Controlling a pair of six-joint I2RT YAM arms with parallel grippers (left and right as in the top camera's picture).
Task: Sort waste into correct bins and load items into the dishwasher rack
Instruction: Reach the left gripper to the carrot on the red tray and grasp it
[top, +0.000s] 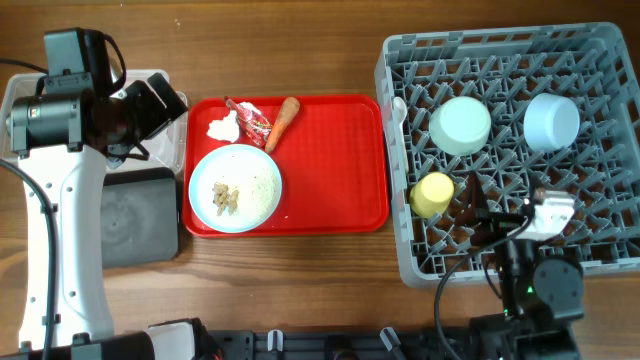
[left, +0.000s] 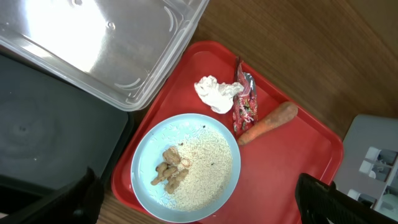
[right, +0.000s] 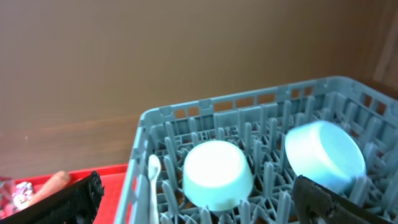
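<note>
Orange carrot piece (top: 281, 123) | diagonal, tip toward plate (top: 262, 160) | left pincer (left: 199, 186), right pincer (right: 196, 183) spread, empty

Bright, even light (tub (left: 93, 43) glare)

Red serving tray (top: 335, 175) on wooden table (top: 300, 285).

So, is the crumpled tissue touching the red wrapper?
Touching. The left wrist view shows the tissue lying against the wrapper, with no gap between them.
</note>
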